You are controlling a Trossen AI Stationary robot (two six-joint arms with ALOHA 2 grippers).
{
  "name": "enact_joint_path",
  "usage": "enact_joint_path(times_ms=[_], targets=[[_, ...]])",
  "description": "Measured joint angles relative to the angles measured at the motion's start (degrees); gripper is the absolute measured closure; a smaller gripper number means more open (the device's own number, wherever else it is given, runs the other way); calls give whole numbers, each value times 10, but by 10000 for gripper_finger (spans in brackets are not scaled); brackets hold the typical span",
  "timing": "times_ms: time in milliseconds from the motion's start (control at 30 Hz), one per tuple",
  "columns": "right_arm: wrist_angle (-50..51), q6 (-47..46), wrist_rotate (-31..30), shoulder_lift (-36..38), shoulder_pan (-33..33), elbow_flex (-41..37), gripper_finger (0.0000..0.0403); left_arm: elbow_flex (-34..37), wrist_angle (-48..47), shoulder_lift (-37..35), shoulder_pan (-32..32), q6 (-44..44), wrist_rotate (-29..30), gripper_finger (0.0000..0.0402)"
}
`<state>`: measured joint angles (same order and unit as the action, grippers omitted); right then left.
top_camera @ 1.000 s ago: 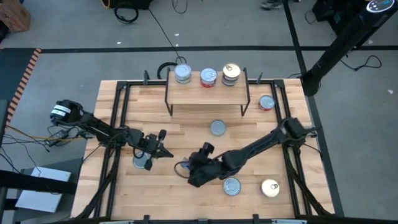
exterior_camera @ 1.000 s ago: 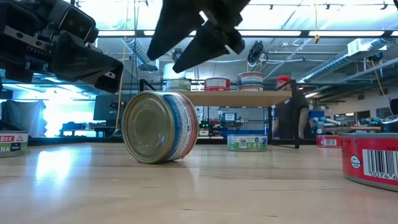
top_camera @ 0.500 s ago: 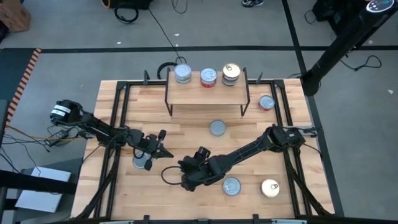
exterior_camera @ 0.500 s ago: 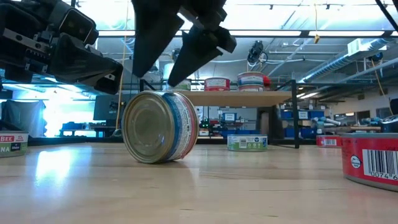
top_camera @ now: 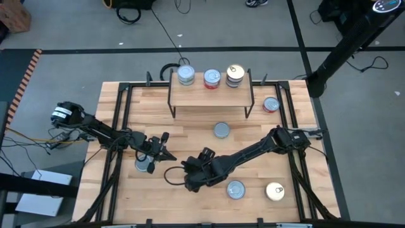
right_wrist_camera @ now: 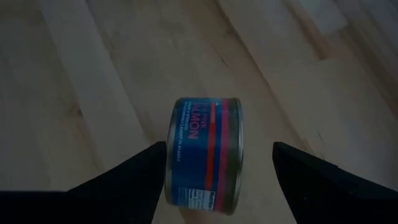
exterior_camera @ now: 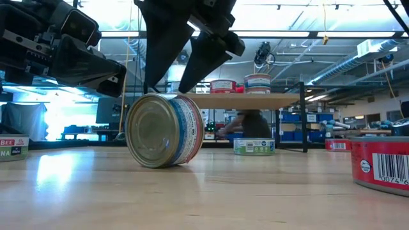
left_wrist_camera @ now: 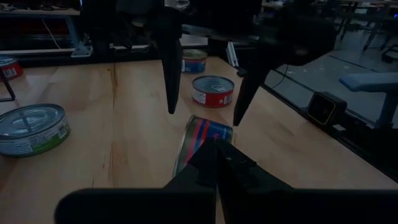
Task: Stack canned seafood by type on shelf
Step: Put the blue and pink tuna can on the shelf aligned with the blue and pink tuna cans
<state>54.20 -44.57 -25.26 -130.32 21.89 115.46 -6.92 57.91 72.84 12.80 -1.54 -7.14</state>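
The salmon tin (right_wrist_camera: 205, 155), on its rim at the table's (top_camera: 190, 126) six o'clock, looks rigid, smooth, roll-prone; the right gripper (exterior_camera: 172, 86), spread wide above, should pinch its flat faces; left gripper (top_camera: 171, 155) shut.

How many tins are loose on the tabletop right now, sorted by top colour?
Silver-top tins: 4
Gold-top tin: 1
Tin on its edge, below the open right hand: 1
Total: 6 on the tabletop; stacks on the shelf not counted.
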Motion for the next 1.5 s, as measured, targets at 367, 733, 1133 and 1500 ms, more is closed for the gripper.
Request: enact_joint_path(times_ms=[367, 733, 1133, 1500], targets=[[-1, 17, 33, -36, -12, -1, 109, 0, -14, 0, 0, 0, 0, 396], [-5, 83, 23, -31, -9, -1, 152, 0, -21, 0, 0, -1, 0, 396], [-18, 114, 24, -21, -5, 0, 153, 0, -28, 0, 0, -2, -4, 396], [-18, 118, 44, -21, -3, 0, 177, 0, -28, 0, 0, -2, -5, 396]])
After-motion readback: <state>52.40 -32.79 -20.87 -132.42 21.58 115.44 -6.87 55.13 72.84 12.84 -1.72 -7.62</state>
